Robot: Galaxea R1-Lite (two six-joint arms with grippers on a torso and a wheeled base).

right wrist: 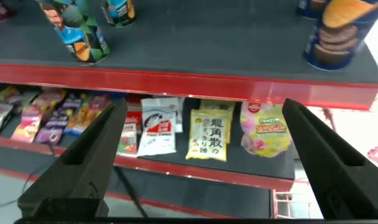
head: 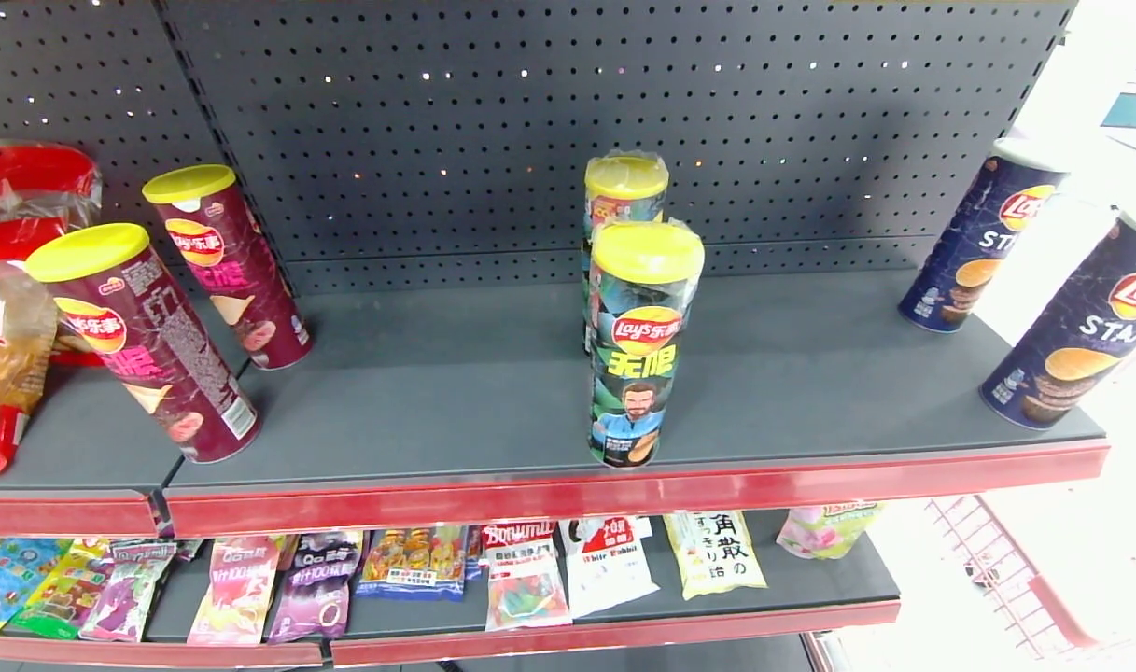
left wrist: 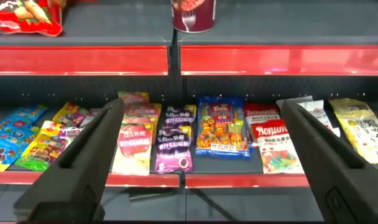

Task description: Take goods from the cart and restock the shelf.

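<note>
Left gripper (left wrist: pixel 195 168) and right gripper (right wrist: pixel 201 168) both gape wide and empty, candy bags (left wrist: pixel 173 140) ahead of each on the lower shelf (left wrist: pixel 251 180).

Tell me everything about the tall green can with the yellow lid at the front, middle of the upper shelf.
This tall green cylindrical can stands upright near the front edge of the dark grey upper shelf, about midway along. A flat yellow plastic lid closes its top, with clear film wrapped over it. The glossy label shows a red-and-yellow logo, green characters and a printed figure. Its base rests on the shelf; a matching can stands directly behind, contact unclear.
</note>
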